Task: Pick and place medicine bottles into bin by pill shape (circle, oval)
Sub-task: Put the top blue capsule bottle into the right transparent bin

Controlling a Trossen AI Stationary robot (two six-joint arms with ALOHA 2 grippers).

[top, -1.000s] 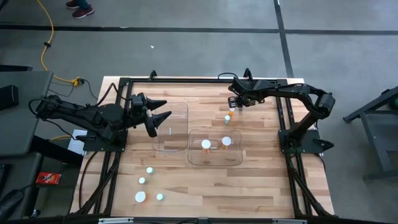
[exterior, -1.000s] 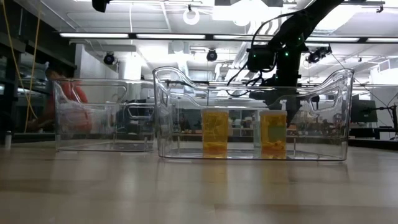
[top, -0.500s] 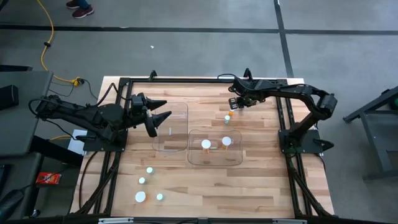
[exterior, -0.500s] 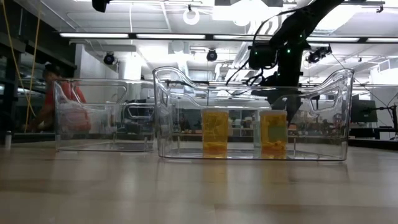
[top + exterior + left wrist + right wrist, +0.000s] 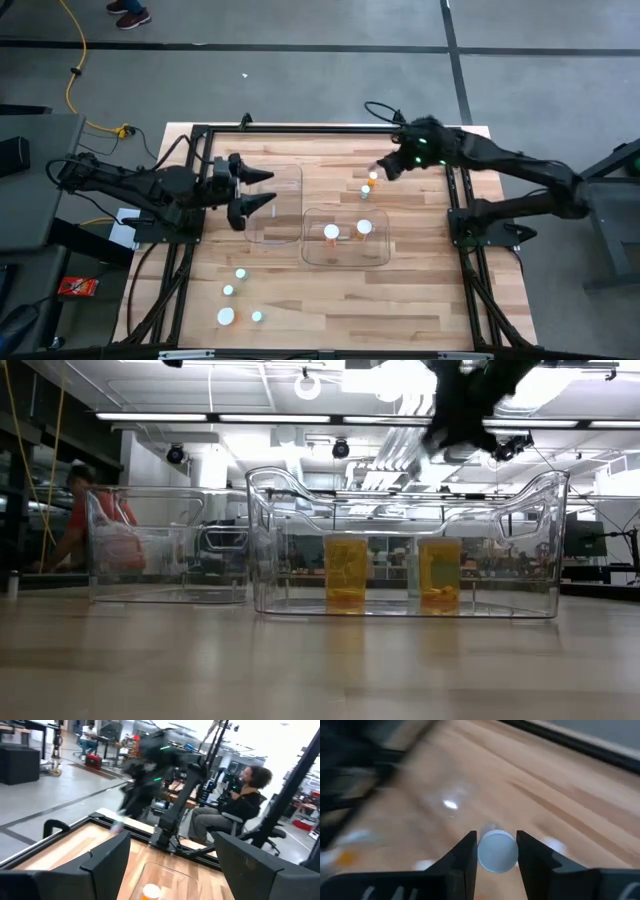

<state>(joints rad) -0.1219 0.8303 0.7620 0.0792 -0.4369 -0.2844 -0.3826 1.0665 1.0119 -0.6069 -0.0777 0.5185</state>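
My right gripper (image 5: 383, 168) is over the table's far right part, shut on a medicine bottle whose round white cap (image 5: 496, 852) shows between its fingers; the body is hidden under the cap. Another small bottle (image 5: 365, 188) stands on the wood close by. Two amber bottles (image 5: 331, 233) (image 5: 364, 228) stand upright on their bases in the right clear bin (image 5: 345, 262). Several pale bottles (image 5: 240, 273) stand near the table's near left corner. My left gripper (image 5: 272, 187) is open and empty over the left clear bin (image 5: 290, 170). My right gripper pinches the bottle between its two fingers (image 5: 468, 855), one on each side of the white cap (image 5: 496, 865). The fingers come from above, slanting down. The bottle stays upright with its cap up; its base is well clear of the table.
The two clear bins stand side by side mid-table, the right one (image 5: 405, 540) nearer the low camera than the left one (image 5: 165, 545). A black frame (image 5: 330, 127) runs along the table's edges. People sit beyond the table (image 5: 240, 805) (image 5: 85, 510).
My right arm has swung up fast and shows blurred: in the low view its gripper has risen from behind the right bin to the picture's top. In the high view the arm stretches out lower and longer, the gripper still over the far right bottles.
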